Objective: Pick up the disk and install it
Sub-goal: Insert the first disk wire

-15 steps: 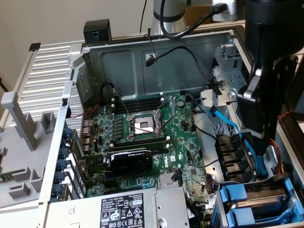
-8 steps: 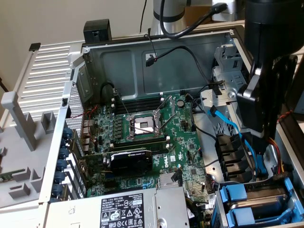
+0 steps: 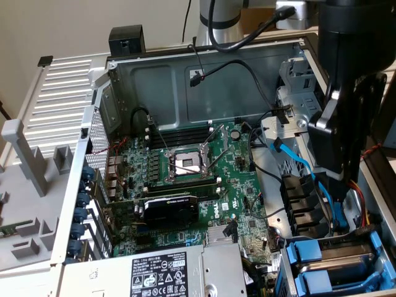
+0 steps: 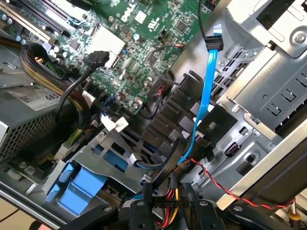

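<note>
My black gripper [image 3: 337, 176] hangs inside the open computer case on the exterior view's right, just above the drive cage [image 3: 291, 204]. In the wrist view its fingers [image 4: 145, 199] stand apart at the picture's edge, and only loose cables show between them, so the gripper [image 4: 169, 201] is open and holds nothing. The disk [image 3: 346, 266] lies as a grey slab between bright blue carrier parts in the cage at the lower right corner, below the gripper. Its label is hidden. The blue carrier [image 4: 81, 184] also shows through the cage's openings.
A blue flat data cable [image 4: 206, 96] and a red-and-black twisted wire [image 4: 216, 179] run close to the fingers. The green motherboard [image 3: 185, 167] fills the case floor, with a black graphics card [image 3: 170, 207]. The silver power-supply box [image 3: 167, 272] sits at the front.
</note>
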